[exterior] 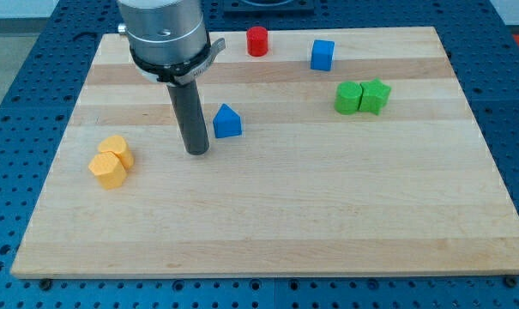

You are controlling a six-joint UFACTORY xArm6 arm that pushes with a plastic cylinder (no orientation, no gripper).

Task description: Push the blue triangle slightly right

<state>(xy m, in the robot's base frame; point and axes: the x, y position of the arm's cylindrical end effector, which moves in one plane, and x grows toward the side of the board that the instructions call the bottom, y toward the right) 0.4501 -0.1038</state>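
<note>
Blue triangle (pixel 227 122): sat in the upper middle of the board (pixel 268 232), nearer the top edge than the bottom.
My tip (pixel 197 151): rested just to the view's left of the blue triangle, a narrow gap showing, slightly lower; a bare rod, it held nothing.
Progress: the push looked not yet begun; contact was still to be made.
Left to do: a short shove toward the right edge.
Path: nothing close on the right; the green blocks (pixel 362 97) stood well apart.

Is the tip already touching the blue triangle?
No: my tip stands just to the view's left of the blue triangle, with a strip of bare wood showing between them.
</note>
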